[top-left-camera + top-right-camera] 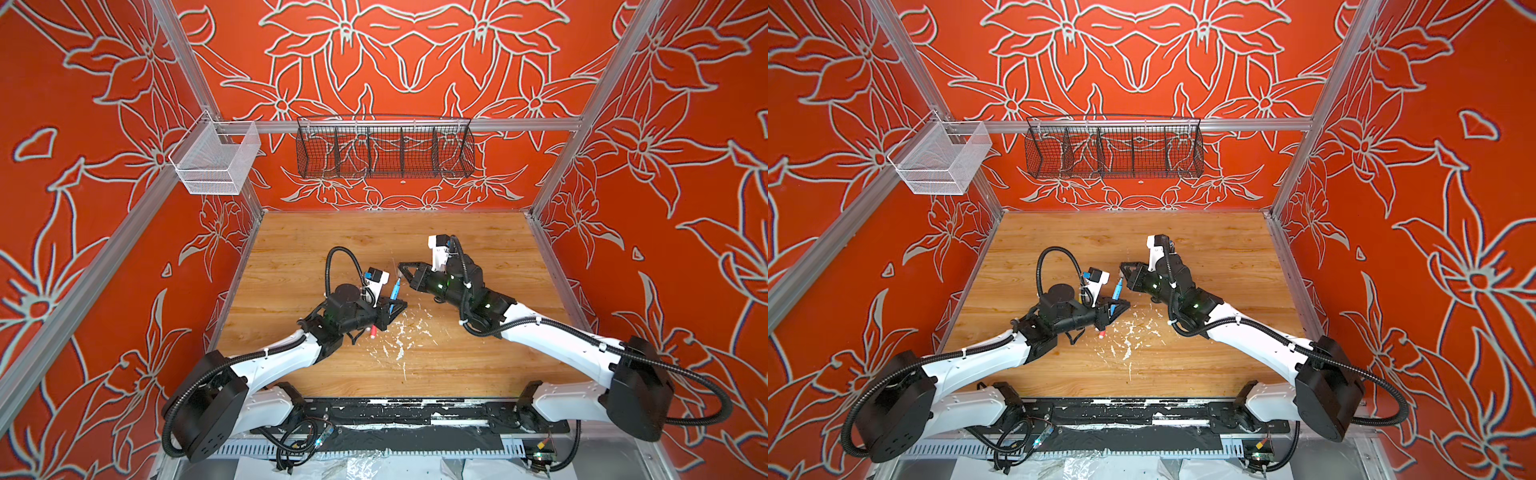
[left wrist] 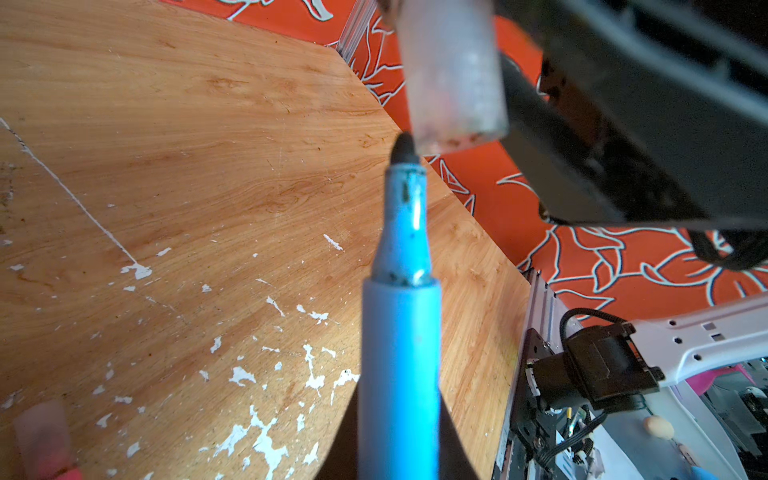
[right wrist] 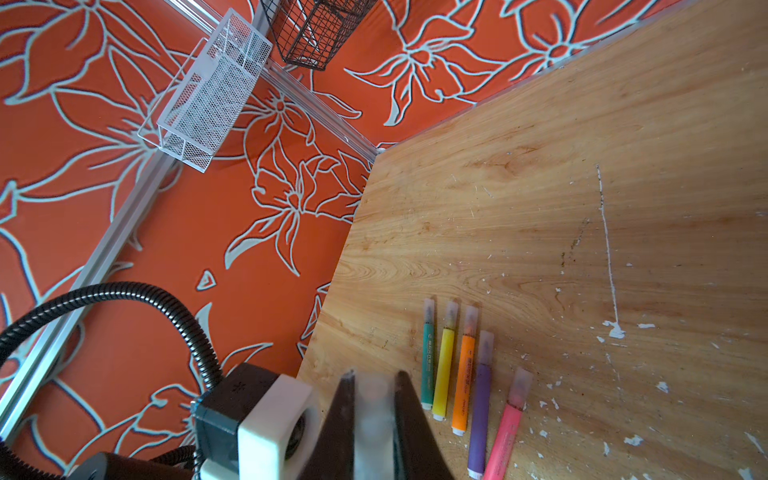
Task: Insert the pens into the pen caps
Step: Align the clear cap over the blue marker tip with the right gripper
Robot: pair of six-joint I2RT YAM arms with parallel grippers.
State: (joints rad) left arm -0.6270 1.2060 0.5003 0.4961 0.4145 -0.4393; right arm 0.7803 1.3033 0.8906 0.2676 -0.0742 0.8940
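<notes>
The left gripper [image 1: 396, 308] is clamped on the blue pen [image 1: 395, 290]. The pen pokes out of the jaws toward 12 o'clock. Its tip sits just beside the open end of the clear cap [image 2: 453, 75], not inside. The right gripper [image 1: 401, 271], pointing to 9 o'clock, pinches that cap between its jaws.

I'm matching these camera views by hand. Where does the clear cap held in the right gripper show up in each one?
In a top view: clear cap mid-table at the right gripper tip, just beyond the blue pen.
In a top view: same spot, facing the pen's tip.
Left wrist: blurred cap just beyond the pen's dark nib.
Right wrist: blurred cap between the dark fingers.
Shared landmark: white paint flecks on the table.
</notes>
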